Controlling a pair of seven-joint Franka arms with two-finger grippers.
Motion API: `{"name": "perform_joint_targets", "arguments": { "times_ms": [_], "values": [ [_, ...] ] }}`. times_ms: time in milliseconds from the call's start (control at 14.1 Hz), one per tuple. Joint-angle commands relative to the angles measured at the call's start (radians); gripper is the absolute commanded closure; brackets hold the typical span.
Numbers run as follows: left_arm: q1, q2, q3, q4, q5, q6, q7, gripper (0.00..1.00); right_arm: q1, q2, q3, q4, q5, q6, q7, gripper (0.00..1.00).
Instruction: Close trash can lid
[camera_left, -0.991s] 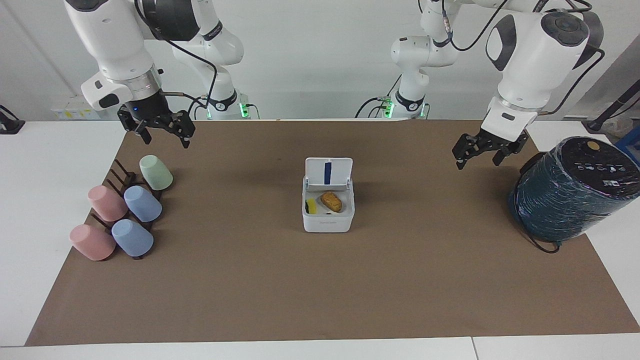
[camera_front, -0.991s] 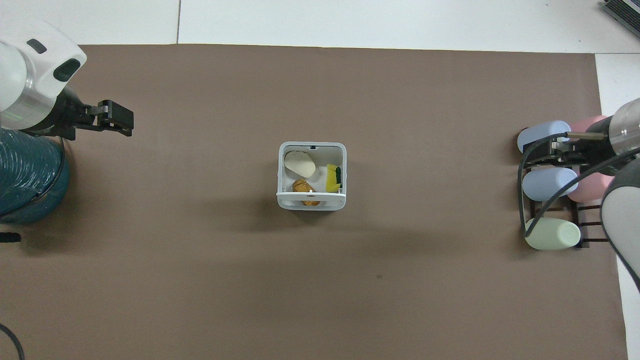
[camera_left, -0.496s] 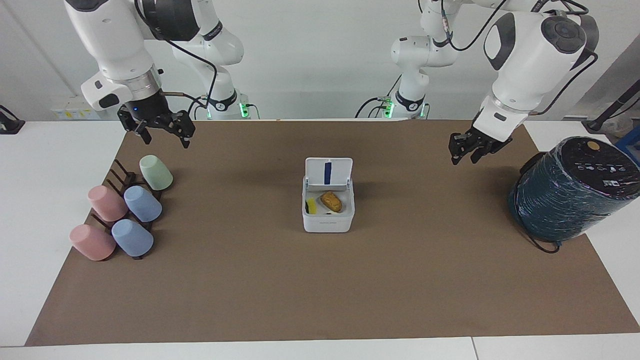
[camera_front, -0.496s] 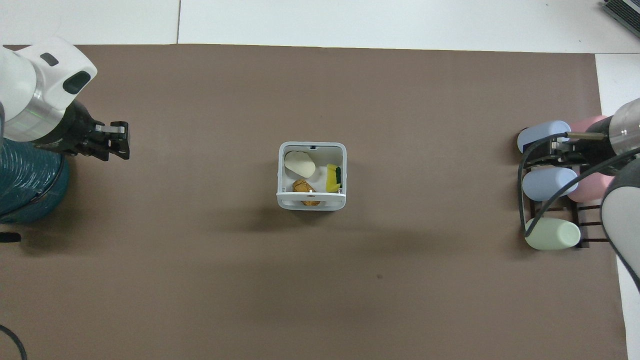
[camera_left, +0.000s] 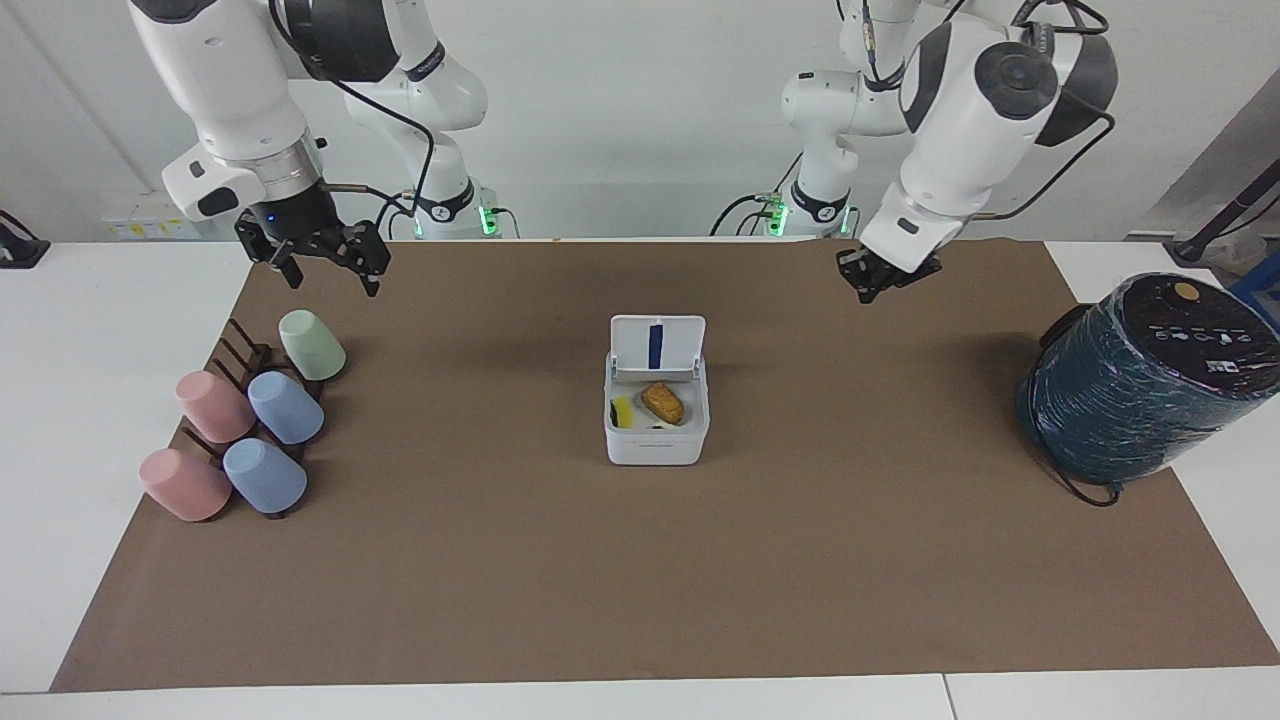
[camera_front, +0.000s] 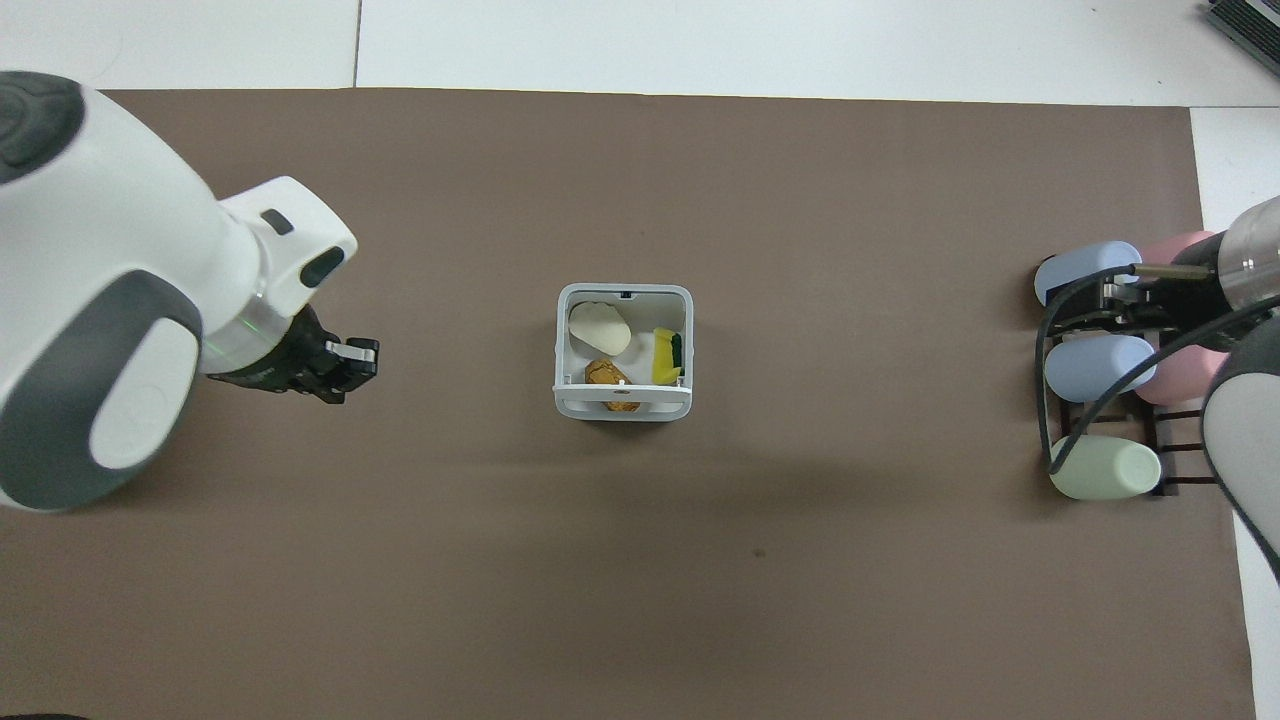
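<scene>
Facing view: two arms at a white table (camera_left: 60, 330) covered by a brown mat (camera_left: 640, 560). Nearest the robots, the left gripper (camera_left: 875, 282) hangs in the air over bare mat toward the left arm's end; its fingers are together. The right gripper (camera_left: 325, 262) waits raised over the mat edge near the cup rack (camera_left: 245, 365), fingers spread apart and holding nothing.

Farther out, at mid-table, stands the trash can (camera_left: 655, 425), a small white square box. Its lid (camera_left: 657, 345) is upright on the hinge at the side nearer the robots, blue stripe of the underside showing. Inside lie a brown lump (camera_left: 662, 402), a yellow-green piece (camera_left: 622, 411) and, in the overhead view, a pale lump (camera_front: 599, 327).

The trash can is well apart from the left gripper (camera_front: 345, 362), lying toward the right arm's end from it, with open mat between them.

At the left arm's end rests a dark teal wrapped cylinder (camera_left: 1140, 385); at the right arm's end, five tilted cups (camera_left: 285, 405) on the rack.
</scene>
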Motion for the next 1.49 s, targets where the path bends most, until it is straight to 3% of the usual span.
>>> {"name": "perform_joint_targets", "arguments": {
  "times_ms": [0, 283, 496, 708, 1416],
  "values": [
    [-0.092, -0.089, 0.013, -0.149, -0.033, 0.102, -0.100, 1.00, -0.008, -0.002, 0.006, 0.001, 0.003, -0.011, -0.026, 0.00],
    [-0.230, -0.132, 0.013, -0.269, -0.072, 0.330, -0.293, 1.00, -0.008, 0.000, 0.006, 0.002, 0.003, -0.011, -0.026, 0.00],
    [-0.318, -0.120, 0.013, -0.305, -0.075, 0.465, -0.399, 1.00, -0.008, 0.000, 0.006, 0.001, 0.003, -0.011, -0.026, 0.00],
    [-0.340, -0.097, 0.013, -0.314, -0.077, 0.580, -0.467, 1.00, -0.008, 0.000, 0.006, 0.001, 0.003, -0.011, -0.026, 0.00],
    [-0.326, -0.025, 0.014, -0.311, -0.106, 0.781, -0.482, 1.00, -0.008, 0.000, 0.006, 0.001, 0.003, -0.011, -0.026, 0.00]
  ]
}}
